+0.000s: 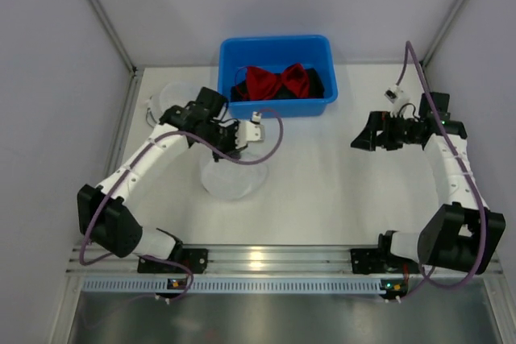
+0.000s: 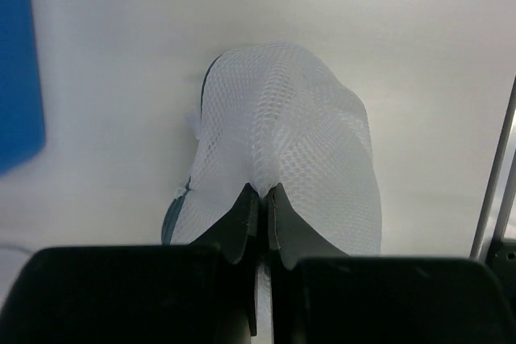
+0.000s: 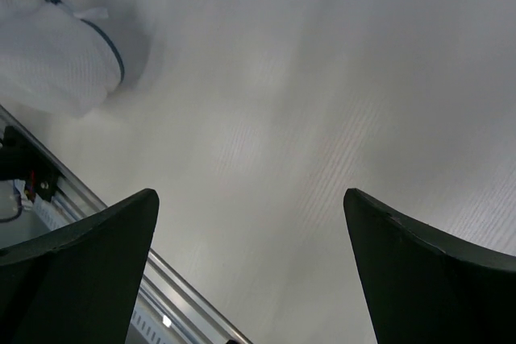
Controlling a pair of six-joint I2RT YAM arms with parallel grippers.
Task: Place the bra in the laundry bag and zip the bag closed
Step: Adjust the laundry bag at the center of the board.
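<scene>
- The left gripper (image 2: 262, 192) is pressed together on a small pucker of mesh at the near end of the laundry bag (image 2: 282, 126). The bag hangs from it above the table (image 1: 322, 199), at about nine o'clock from the middle.
- That pinch looks thin. If it has caught only a few threads of the top layer, the bag could slip free.
- If both layers are caught, I'd judge the bag would hang closed, with no mouth for anything to go in.
- I can't make out the zip pull from the wrist view, only a dark trim along the bag's left edge. So whether the grip sits near the opening is uncertain.
- The bra (image 1: 278, 80) is red and sits in the blue bin (image 1: 274, 44) at twelve o'clock. It lies on a dark garment (image 1: 321, 86) that might come up with it.
- The right gripper (image 3: 248, 199) is spread wide and holds nothing. It hangs over bare table at three o'clock, well apart from bin and bag.
- The bin wall stands between that gripper and the bra. A pale round thing (image 1: 164, 102) lies at ten o'clock, beside the left arm.
</scene>
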